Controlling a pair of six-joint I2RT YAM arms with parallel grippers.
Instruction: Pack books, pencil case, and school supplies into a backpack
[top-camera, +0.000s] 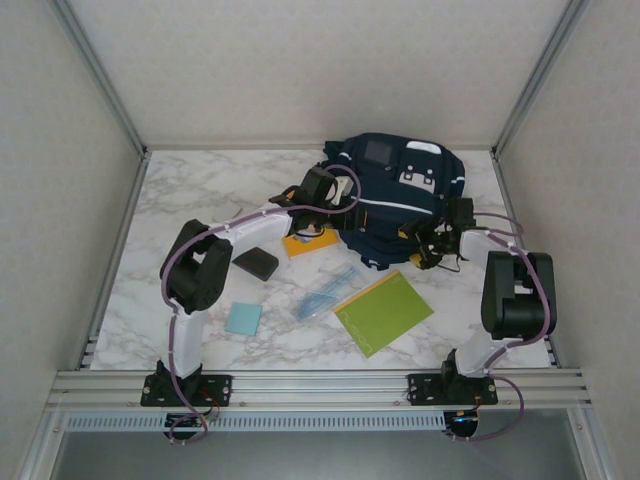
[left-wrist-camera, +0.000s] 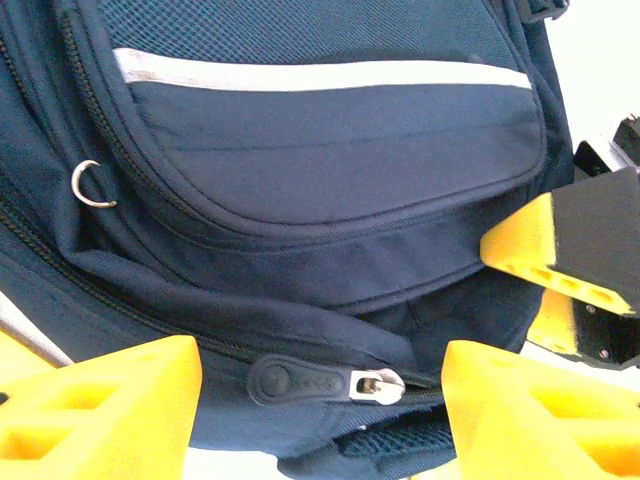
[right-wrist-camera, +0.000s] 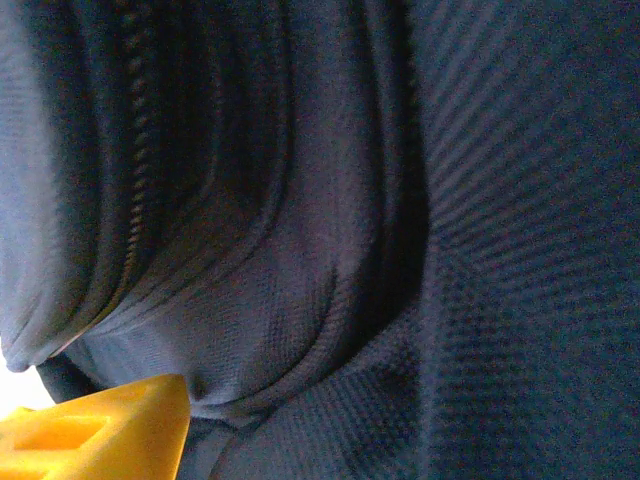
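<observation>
1. There's the backpack (top-camera: 400, 195), lying at the far side of the marble table (top-camera: 190, 190).
2. Left gripper (left-wrist-camera: 320, 400) is right on it, fingers spread wide either side of the zipper pull (left-wrist-camera: 378, 383), clamping nothing.
3. Right gripper (top-camera: 432, 240) presses into the bag's right flank; spread or closed, I can't tell.
4. Nearer us lie the orange-yellow book (top-camera: 310, 241), pencil case (top-camera: 257, 263), clear packet (top-camera: 325, 292), blue pad (top-camera: 243, 318) and green notebook (top-camera: 385, 312).

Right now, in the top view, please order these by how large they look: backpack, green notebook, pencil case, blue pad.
1. backpack
2. green notebook
3. pencil case and blue pad: they look about alike, so I do not rank them.
</observation>
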